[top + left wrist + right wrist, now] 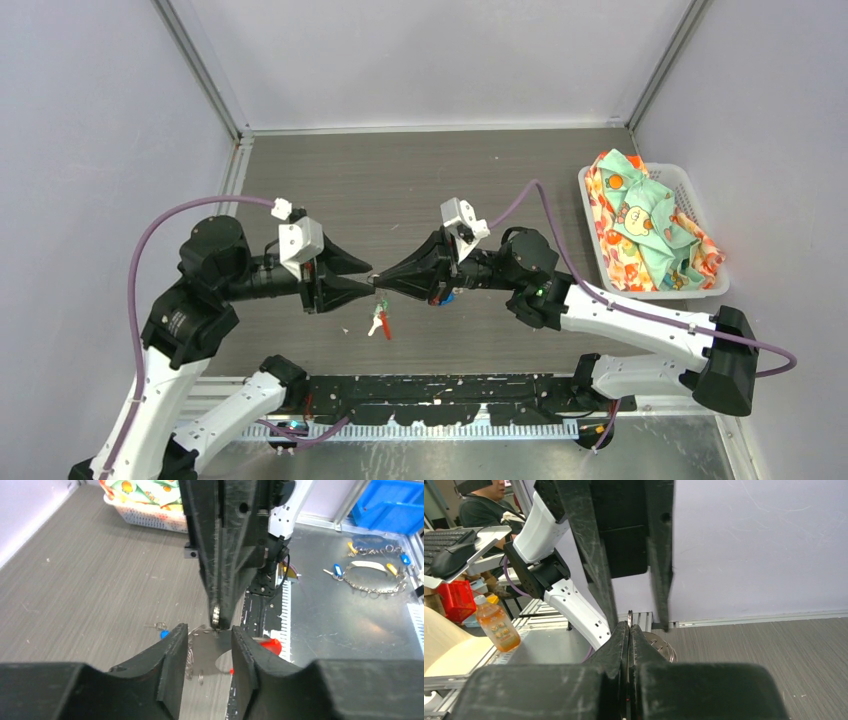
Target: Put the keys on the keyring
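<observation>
The threading step is in hand. The right gripper (629, 629), its fingers pressed together, pinches the keyring (216, 615) by its small silver ring above the table. The left gripper (209, 630) meets it tip to tip, fingers narrowly parted on either side of that ring and gripping nothing visible. The next move calls for closing the left gripper on the ring and letting go with the right. The keys (378, 310) show just below the tips. Whether they hang or lie there, or are already threaded, cannot be told.

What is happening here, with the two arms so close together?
The two arms meet tip to tip over the table. The right gripper is shut on a small silver ring. The left gripper has its jaws open on either side of it. A white fob and a red tag are just below.
</observation>
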Motion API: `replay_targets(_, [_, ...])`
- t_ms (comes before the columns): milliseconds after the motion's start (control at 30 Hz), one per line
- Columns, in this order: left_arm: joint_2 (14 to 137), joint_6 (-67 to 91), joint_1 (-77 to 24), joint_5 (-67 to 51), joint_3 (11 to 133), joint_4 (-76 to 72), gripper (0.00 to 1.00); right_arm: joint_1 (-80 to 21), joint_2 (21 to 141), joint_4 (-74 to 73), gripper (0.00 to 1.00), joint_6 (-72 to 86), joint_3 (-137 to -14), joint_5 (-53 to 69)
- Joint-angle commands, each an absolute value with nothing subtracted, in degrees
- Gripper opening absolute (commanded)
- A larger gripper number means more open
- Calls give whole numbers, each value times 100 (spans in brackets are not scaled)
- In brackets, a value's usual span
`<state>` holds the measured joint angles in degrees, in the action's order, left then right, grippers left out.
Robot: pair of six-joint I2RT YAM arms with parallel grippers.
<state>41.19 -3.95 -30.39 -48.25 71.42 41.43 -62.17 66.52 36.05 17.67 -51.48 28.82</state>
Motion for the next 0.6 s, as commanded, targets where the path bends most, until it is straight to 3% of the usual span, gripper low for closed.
replay_targets(0, [4305,-364,-3050,-4430,7173,4153,44,-6275,6637,4079,1,1857,-5285,2969])
replay_targets(133, [4272,-345,-3050,-4487,7131,4073,40,-6268,6683,4063,1,1876,-5338,3010])
replay_targets(367, [4180,-409,-3050,-4583,7097,4035,10,-6269,6662,4013,1,1863,-5355,2999])
replay_targets(467, [4162,-530,-3050,-4438,7125,4208,10,-6274,6611,3942,1,1814,-5355,2967])
replay_targets(567, [4128,-594,-3050,-4206,7150,4285,25,-6267,6552,3843,1,1740,-5357,2929])
